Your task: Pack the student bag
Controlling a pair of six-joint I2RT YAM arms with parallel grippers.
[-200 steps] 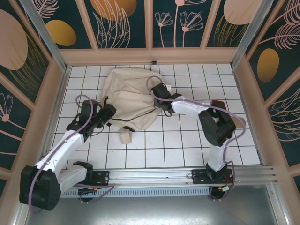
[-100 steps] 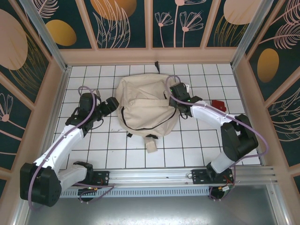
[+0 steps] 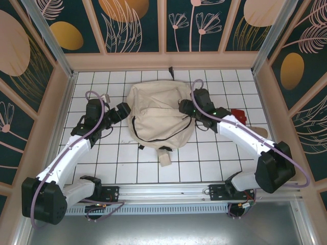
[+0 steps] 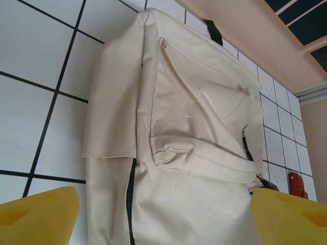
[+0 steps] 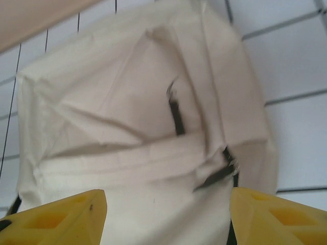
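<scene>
The student bag (image 3: 159,115), a large cream backpack with dark zipper lines, lies flat in the middle of the tiled table. Its black top loop (image 3: 171,71) points to the back wall and a beige strap (image 3: 164,158) trails toward the front. My left gripper (image 3: 122,109) stands open at the bag's left edge. The left wrist view has its yellow fingers (image 4: 36,217) wide apart, with the bag (image 4: 194,127) and its front pocket ahead. My right gripper (image 3: 185,107) is open at the bag's right edge, its fingers (image 5: 278,217) spread either side of the bag's fabric (image 5: 127,117).
A small red object (image 3: 237,115) lies on the tiles right of the bag, beside the right arm, and also appears as the red object (image 4: 296,184) in the left wrist view. Wooden walls (image 3: 163,60) enclose the table on three sides. Bare tiles (image 3: 204,163) lie in front of the bag.
The bag was dragged to the right and turned so it lies flat and centred. The right gripper has since let go and drawn back to the bag's right edge. The left gripper crept closer.
</scene>
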